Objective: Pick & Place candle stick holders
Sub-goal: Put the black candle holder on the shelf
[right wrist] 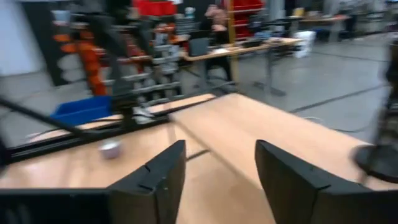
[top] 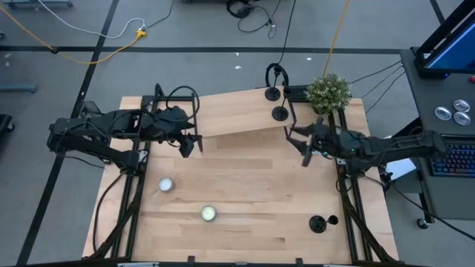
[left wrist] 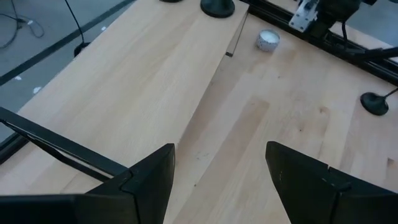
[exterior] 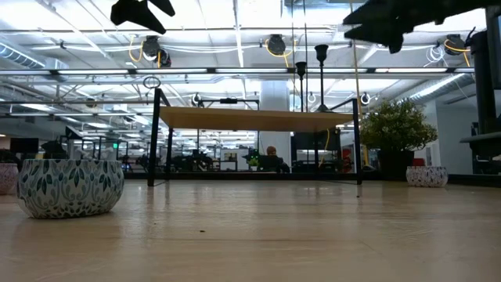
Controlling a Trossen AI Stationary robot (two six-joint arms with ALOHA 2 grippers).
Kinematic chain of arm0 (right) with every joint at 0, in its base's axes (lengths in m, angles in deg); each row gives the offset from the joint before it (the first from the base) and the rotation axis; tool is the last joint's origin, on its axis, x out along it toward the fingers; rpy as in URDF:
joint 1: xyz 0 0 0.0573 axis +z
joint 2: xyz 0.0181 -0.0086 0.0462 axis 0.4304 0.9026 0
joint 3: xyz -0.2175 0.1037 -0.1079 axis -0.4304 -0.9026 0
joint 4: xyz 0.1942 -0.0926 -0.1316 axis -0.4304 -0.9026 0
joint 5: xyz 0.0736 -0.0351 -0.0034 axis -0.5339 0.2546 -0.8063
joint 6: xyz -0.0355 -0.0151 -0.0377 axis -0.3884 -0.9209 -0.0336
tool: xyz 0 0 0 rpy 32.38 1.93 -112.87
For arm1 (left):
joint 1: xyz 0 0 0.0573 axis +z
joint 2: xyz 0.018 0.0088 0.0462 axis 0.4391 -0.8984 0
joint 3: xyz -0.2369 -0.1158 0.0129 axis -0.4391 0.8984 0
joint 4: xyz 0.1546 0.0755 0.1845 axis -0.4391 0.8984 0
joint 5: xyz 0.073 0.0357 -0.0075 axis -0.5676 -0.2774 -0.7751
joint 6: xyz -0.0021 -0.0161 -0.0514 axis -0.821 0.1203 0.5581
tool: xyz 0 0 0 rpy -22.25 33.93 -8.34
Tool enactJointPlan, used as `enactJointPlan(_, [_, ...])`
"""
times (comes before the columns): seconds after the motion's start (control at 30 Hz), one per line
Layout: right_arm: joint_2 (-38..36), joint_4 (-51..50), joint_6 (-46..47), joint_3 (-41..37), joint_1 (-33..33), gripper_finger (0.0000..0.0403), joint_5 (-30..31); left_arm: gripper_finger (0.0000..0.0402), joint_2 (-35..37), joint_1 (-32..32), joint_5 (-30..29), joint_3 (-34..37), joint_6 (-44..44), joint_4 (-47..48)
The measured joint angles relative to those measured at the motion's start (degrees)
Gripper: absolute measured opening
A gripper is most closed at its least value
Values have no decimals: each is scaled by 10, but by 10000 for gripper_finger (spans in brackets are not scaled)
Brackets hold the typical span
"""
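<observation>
On the raised wooden shelf [top: 237, 113] at the surface's far side: two candle stick holders [top: 280, 113]. Third holder [top: 318, 223] lies near the front right corner. Left hand [top: 191, 144] and right hand [top: 300, 145] both hover above the surface [top: 252, 185], fingers spread, gripping nothing.

— How many candle stick holders do you count?

— Three: two on the raised shelf [top: 245, 111] near the far right corner, one [top: 273, 93] and another [top: 280, 113], and a third [top: 318, 223] by the surface's [top: 260, 193] near right corner.

— And tealights?

— Three, one [top: 165, 185] toward the left edge, one [top: 208, 213] toward the near edge, one toward the right edge. Also one potted plant [top: 328, 92].
</observation>
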Motion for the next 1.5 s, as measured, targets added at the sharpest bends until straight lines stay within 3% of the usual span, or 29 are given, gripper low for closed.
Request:
enactJointPlan(0.2, [-11,-73,-7,43,90,112,-11,255,1,-18,13,56,-17,-135])
enactJointPlan(0.33, [-8,-191,18,95,147,53,-15,255,2,-32,49,106,-23,-219])
enactJointPlan(0.47, [4,-325,76,160,198,6,-64,255,2,-52,51,139,-21,-267])
enactJointPlan(0.7, [64,-519,173,277,262,2,-106,255,2,-74,13,186,-19,-329])
enactJointPlan(1.0, [134,-680,270,392,322,1,-166,255,2,-84,5,228,-10,-367])
enactJointPlan(1.3, [178,-791,439,429,343,1,-306,255,24,-84,19,258,-8,-367])
enactJointPlan(1.5, [198,-827,527,429,343,17,-349,255,118,-84,20,301,-23,-351])
